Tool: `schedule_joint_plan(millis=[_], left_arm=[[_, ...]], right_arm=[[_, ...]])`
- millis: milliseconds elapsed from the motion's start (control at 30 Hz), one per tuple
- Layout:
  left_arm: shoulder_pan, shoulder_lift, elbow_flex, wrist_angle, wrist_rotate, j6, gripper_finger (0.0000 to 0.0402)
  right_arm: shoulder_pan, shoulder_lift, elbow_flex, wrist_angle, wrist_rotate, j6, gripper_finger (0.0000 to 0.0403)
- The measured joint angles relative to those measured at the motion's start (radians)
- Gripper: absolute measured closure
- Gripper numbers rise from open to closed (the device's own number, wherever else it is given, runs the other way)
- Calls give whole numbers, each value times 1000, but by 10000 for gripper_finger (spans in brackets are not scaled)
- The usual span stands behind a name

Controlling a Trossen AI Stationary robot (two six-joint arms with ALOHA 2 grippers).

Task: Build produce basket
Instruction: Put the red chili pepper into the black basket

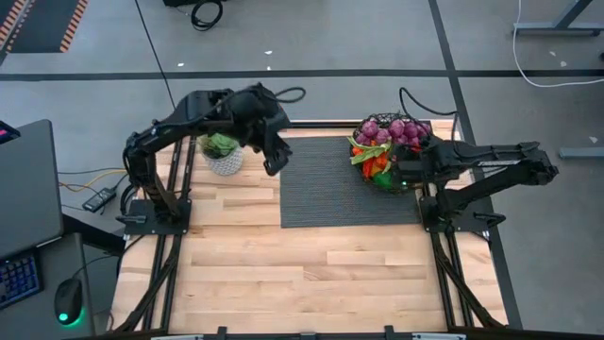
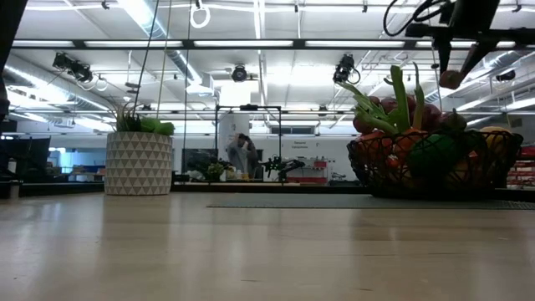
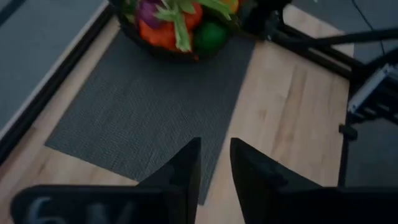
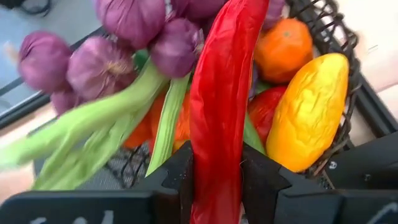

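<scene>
The dark wire basket (image 1: 415,132) stands on the far right corner of the grey mat (image 1: 321,194). It is full of produce: purple bulbs (image 4: 134,46), a green leek (image 4: 93,130), an orange (image 4: 283,43) and a yellow fruit (image 4: 311,109). It also shows in the low view (image 2: 501,163) and the left wrist view (image 3: 127,28). My right gripper (image 4: 219,186) is above the basket's right part, shut on a long red chilli (image 4: 224,93). My left gripper (image 3: 214,168) hangs above the mat's far left corner (image 1: 274,156), open by a narrow gap and empty. My right gripper pinches the red chilli between its two fingers (image 4: 258,180), at a stretch of it toward its near end (image 4: 217,168). The chilli runs along the fingers and reaches forward over the produce in the basket. Whether its far end rests on the produce, I cannot tell.
A white-patterned pot with a green plant (image 1: 223,154) stands at the far left, under the left arm; it also shows in the low view (image 2: 138,163). The bare wooden tabletop (image 1: 311,274) lies toward the near edge. A person (image 2: 244,155) stands far off in the room behind.
</scene>
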Motion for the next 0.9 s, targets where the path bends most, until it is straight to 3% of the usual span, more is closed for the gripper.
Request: schedule_joint_plan(millis=[367,467,600,900], left_arm=[[56,-6,-1,21,0,26,319],[57,-6,-1,32,0,42,316],[56,-6,-1,39,2,82,320],[60,-6,-1,42,2,116,321]], right_arm=[[-161,109,0,11,-35,-54,293],[-182,136,0,46,-42,-139,290],[-207,158,0,155,-15,-333,267],[-253,166,0,205,-45,-359,195]])
